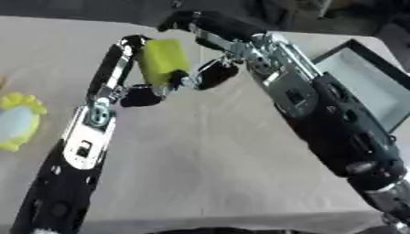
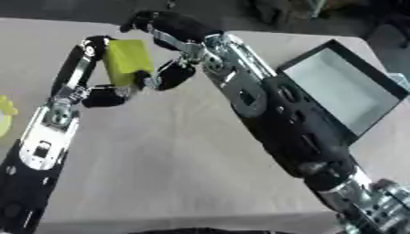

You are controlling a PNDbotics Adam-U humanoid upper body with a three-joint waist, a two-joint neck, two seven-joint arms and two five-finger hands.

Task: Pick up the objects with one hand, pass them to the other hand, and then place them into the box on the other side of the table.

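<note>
A yellow-green block (image 1: 163, 61) hangs above the far middle of the table, between my two hands. My left hand (image 1: 112, 73) reaches up from the lower left. Its fingers run along the block's left side and its thumb (image 1: 141, 97) curls under the bottom end. My right hand (image 1: 232, 34) comes in from the right, with fingers arched over the block's top and its thumb (image 1: 214, 74) against the lower right corner. The box (image 2: 344, 91), dark-rimmed with a pale grey inside, lies at the table's right edge, beyond my right forearm.
A yellow and light blue object (image 1: 16, 121) lies at the table's left edge. The tan table (image 1: 208, 160) stretches bare between my two forearms. Dark shapes show past the table's far edge.
</note>
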